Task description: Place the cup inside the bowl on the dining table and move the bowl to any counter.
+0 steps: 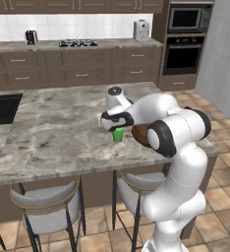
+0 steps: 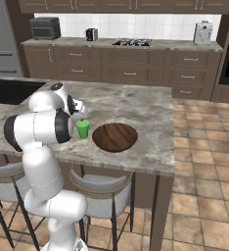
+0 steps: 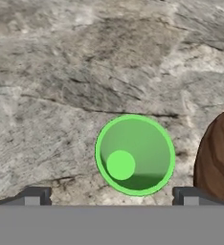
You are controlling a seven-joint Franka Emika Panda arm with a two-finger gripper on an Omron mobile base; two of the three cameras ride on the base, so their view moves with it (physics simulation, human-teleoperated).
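Note:
The small green cup [image 1: 118,135] [image 2: 82,129] stands upright on the marble dining table [image 1: 53,133] [image 2: 136,105], near its front edge. Just beside it lies the wide dark wooden bowl [image 2: 115,137], partly hidden by my arm in the left base view [image 1: 138,133]. My gripper [image 1: 116,124] [image 2: 80,116] hangs directly above the cup, pointing down. In the hand view I look straight into the cup [image 3: 135,154], with the bowl's rim [image 3: 219,158] at the right edge. My gripper [image 3: 111,196] is open, its fingertips [image 3: 35,195] wide apart and touching nothing.
Grey-cushioned stools [image 1: 50,204] [image 2: 102,193] are tucked under the table's front edge. The long counter [image 1: 77,47] [image 2: 160,45] with a gas hob [image 1: 78,43] and a white appliance [image 1: 142,30] runs along the back wall. A black inset [image 1: 3,108] lies at the table's left.

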